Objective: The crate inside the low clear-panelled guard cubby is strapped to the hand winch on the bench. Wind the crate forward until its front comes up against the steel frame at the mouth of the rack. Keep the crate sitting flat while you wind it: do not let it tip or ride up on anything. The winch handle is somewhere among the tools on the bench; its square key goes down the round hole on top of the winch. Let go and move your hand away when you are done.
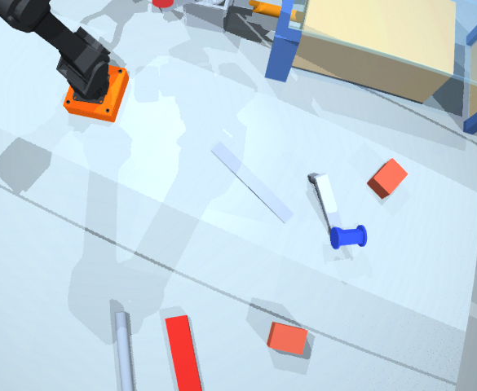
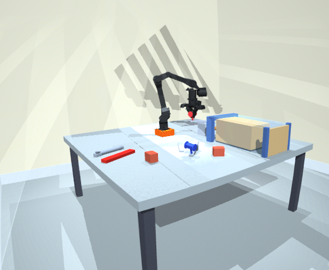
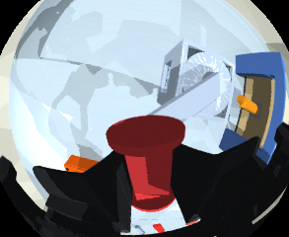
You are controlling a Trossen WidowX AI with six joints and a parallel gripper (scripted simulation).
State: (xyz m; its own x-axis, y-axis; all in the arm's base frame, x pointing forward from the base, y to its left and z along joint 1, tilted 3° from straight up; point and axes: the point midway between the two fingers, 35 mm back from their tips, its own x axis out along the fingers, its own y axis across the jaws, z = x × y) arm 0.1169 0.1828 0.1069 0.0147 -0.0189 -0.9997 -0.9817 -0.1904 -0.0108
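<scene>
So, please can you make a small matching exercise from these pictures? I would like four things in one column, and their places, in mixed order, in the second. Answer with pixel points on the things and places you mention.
Things:
1. Red knob (image 1: 162,3) (image 2: 190,114) (image 3: 146,135)
2. Blue knob (image 1: 348,236) (image 2: 190,145)
3. Crate (image 1: 382,33) (image 2: 235,133) (image 3: 266,94)
4. Orange block (image 1: 119,90) (image 2: 164,133) (image 3: 81,163)

Places:
A. Inside the cubby with the blue frame (image 1: 276,63) (image 2: 210,130) (image 3: 254,64)
B. Under the foot of the robot arm (image 1: 53,31) (image 2: 161,95)
C. Between the fingers of the gripper (image 2: 192,112) (image 3: 151,173)
D. At one end of a pale bar (image 1: 326,193)

Right pairs: 1-C; 2-D; 3-A; 4-B
</scene>
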